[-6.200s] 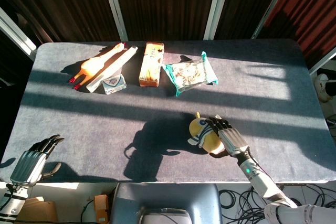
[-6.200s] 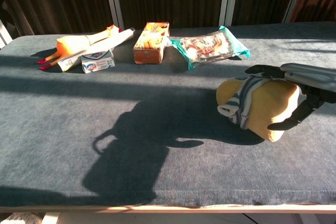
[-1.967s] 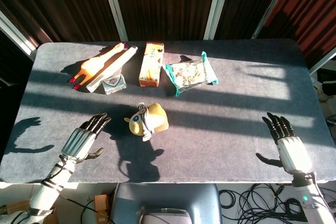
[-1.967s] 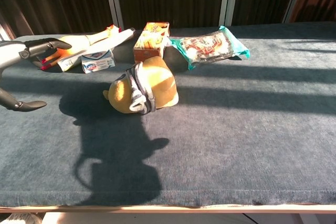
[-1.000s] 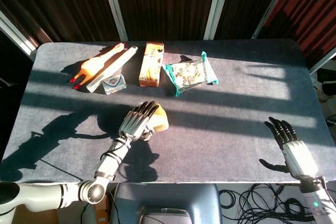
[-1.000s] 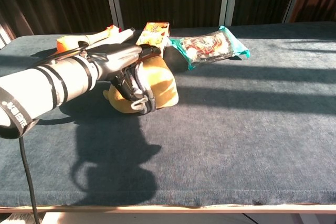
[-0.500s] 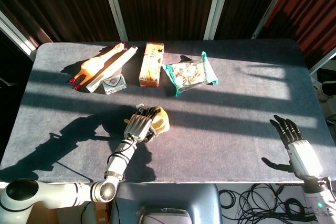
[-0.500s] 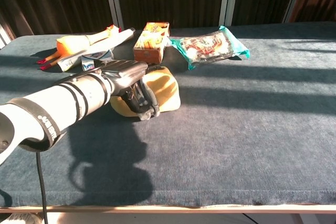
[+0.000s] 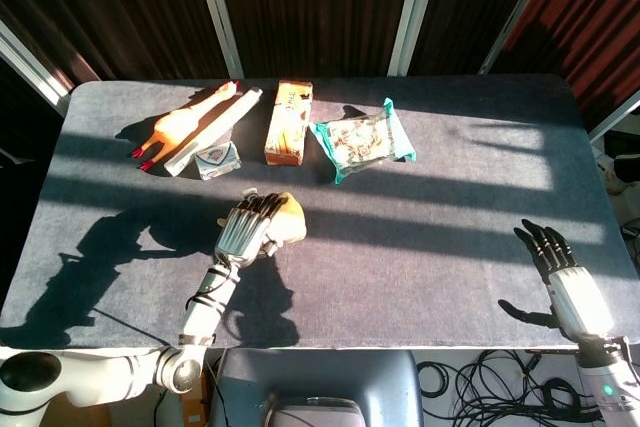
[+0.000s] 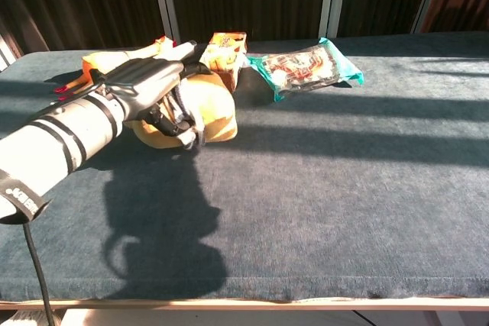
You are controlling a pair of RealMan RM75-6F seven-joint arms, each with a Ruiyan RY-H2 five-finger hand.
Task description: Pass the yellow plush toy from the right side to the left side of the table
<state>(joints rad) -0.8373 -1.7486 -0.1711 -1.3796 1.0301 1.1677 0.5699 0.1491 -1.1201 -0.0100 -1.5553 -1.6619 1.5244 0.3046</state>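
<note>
Your bench [image 9: 420,267], a grey-felted slab striped with sun and shadow, fills the head view. At its lower centre-left your left hand [image 9: 238,229] lies over the yellow plush toy [image 9: 288,221], fingers [image 10: 172,124] curled down around its near side in the chest view, which looks like a hold on it. Your right hand [image 9: 562,282] sits at the lower right edge of the frame, fingers spread and holding nothing. Along the top of the frame lie a teal snack packet [image 9: 362,141], an orange box [image 9: 289,121] and a rubber chicken [image 9: 180,125]. You appear mid-carry: the toy sits just left of centre, so the next move calls for drawing it further toward the left edge, then letting go.
</note>
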